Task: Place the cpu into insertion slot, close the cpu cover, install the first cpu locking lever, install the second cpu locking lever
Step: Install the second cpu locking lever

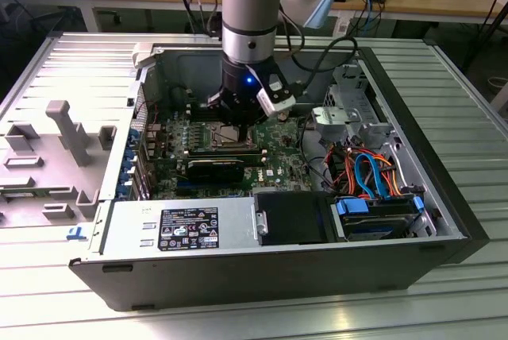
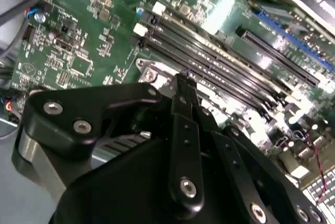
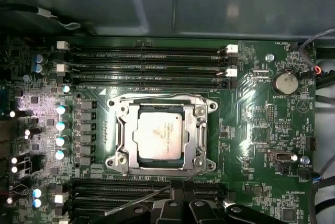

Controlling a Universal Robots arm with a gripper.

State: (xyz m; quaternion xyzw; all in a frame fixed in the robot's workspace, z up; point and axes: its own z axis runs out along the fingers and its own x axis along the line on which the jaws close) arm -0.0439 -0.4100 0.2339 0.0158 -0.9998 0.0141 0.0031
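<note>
- Because the silvery cpu cover is lying flat over the insertion slot with the cpu showing through its square window, the chip is sitting seated in the socket, near the middle of the green motherboard, and the cover is already down; the work looks to be at the lever stage.
- In the first wrist view a thin metal locking lever is angling up off the board along the socket's edge nearest the gripper, so by my reading it is not yet latched; the other lever I cannot make out for certain.
- The gripper is hanging low inside the open computer case, right over the socket area in the exterior view, its black fingers drawn together to a narrow tip with nothing between them, which suits pushing a thin wire lever rather than carrying a part.
- That tip is pointing down just beside the long black memory slots; whether it is touching the lever I cannot tell.
- The case is lying on its side on the ribbed metal table, open face up, which is giving the arm a straight way down to the board.
</note>
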